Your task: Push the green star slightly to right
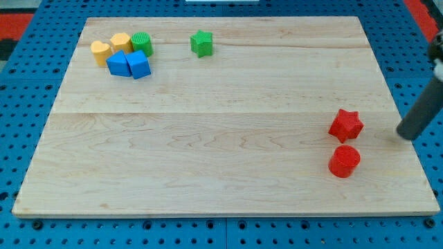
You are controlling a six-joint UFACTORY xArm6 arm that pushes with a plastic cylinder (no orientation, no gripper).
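The green star (201, 43) sits near the view's top, left of centre, on the wooden board (221, 138). My dark rod comes in from the view's right edge, and my tip (403, 134) rests near the board's right edge, far to the lower right of the green star. The tip is just right of the red star (345, 125) and apart from it.
A red cylinder (344, 161) lies just below the red star. At the top left is a cluster: a yellow heart (101, 52), a yellow block (120, 42), a green cylinder (142, 43) and two blue blocks (119, 63) (139, 65). A blue pegboard surrounds the board.
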